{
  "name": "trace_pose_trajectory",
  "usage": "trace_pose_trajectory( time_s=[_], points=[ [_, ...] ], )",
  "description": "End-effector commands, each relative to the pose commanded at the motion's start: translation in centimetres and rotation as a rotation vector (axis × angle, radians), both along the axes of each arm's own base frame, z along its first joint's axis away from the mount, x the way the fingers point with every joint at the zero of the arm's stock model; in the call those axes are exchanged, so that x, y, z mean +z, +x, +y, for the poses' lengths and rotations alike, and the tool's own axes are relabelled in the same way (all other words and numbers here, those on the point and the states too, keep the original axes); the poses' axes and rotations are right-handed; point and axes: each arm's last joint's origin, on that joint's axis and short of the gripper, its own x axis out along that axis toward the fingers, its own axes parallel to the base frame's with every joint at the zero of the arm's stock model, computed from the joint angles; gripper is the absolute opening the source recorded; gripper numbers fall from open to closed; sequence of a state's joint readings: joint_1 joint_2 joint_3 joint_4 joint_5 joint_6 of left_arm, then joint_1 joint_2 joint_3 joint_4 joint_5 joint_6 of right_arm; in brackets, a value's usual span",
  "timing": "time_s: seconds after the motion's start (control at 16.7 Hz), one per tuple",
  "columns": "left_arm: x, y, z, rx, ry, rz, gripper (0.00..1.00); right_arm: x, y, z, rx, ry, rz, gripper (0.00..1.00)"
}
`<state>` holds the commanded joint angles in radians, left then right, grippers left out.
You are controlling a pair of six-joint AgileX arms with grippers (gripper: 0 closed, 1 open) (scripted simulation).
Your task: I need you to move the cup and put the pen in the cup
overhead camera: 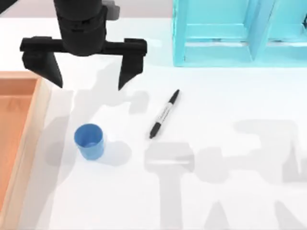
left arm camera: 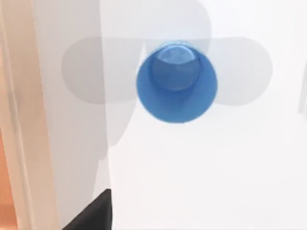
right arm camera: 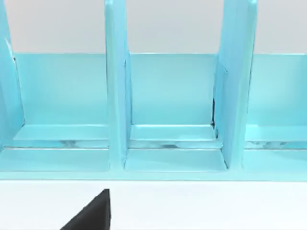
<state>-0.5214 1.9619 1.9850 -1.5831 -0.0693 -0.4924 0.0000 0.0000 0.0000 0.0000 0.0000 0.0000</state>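
At the far left a wooden tray (overhead camera: 19,124) lies on the worktop (overhead camera: 230,201). The left claw (overhead camera: 90,76) hangs with its fingers spread wide, nothing between them. The cup (overhead camera: 89,140) stands upright just below it, near the tray, and empty as the left wrist view shows. The pen (overhead camera: 164,114) lies flat, off to the claw's right. The step looks like the approach to the cup; next the claw must descend and straddle it. The right claw faces the turquoise shelf (right arm camera: 168,110); I cannot tell its fingers' state.
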Motion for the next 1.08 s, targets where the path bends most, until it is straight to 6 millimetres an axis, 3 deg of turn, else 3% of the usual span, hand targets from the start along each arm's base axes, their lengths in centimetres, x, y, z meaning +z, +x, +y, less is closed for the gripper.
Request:
trace_pose_trajectory(
  time_s=[0.3,0.48,0.6,0.9,1.08],
  points=[
    [-0.1,0.0,-0.3,-0.008,0.001,0.0,1.0,0.0,0.0,0.0,0.0,0.0,0.0,1.0],
    [-1.0,0.9,-2.7,-0.098,0.015,-0.037,1.0,0.0,0.0,0.0,0.0,0.0,0.0,1.0],
    [-2.9,2.2,-5.1,-0.17,0.036,-0.049,1.0,0.0,0.0,0.0,0.0,0.0,0.0,1.0],
    [-11.3,5.1,-11.6,-0.35,0.117,-0.028,1.0,0.0,0.0,0.0,0.0,0.0,0.0,1.0],
    [-13.0,4.9,-14.4,-0.449,0.132,-0.079,1.0,0.0,0.0,0.0,0.0,0.0,0.0,1.0]
  ],
)
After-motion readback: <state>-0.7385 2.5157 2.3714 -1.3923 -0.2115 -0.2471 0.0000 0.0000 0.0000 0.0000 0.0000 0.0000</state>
